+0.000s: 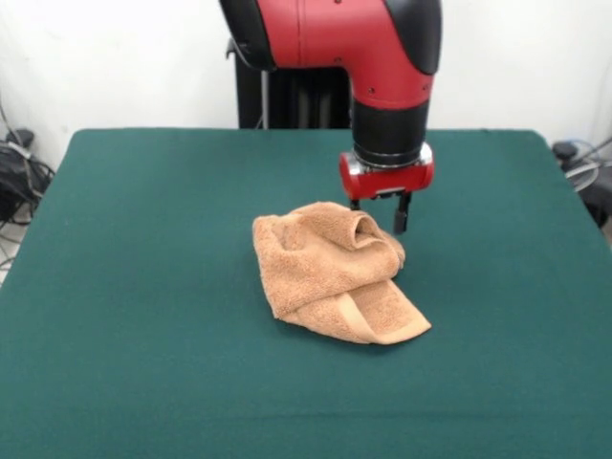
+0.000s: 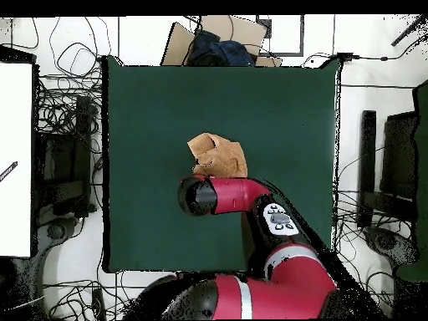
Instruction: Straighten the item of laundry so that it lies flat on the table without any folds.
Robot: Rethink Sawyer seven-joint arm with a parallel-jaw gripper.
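The peach-orange towel (image 1: 330, 270) lies crumpled and folded over itself near the middle of the dark green table (image 1: 143, 287). A woven band shows along its near right edge. My gripper (image 1: 379, 214) hangs from the red arm just above the towel's far right corner, open, with its dark fingers (image 1: 403, 214) straddling a raised fold; it holds nothing. In the overhead view the towel (image 2: 219, 155) lies just beyond the arm's black wrist, which hides the gripper and the towel's near edge. No white label shows.
The robot's black pedestal (image 1: 287, 100) stands at the table's far edge. Cables and dark equipment (image 1: 17, 177) lie off the table's left side, and more cables (image 1: 583, 163) off the right. A cardboard box and dark cloth (image 2: 219, 43) sit beyond the far table edge in the overhead view.
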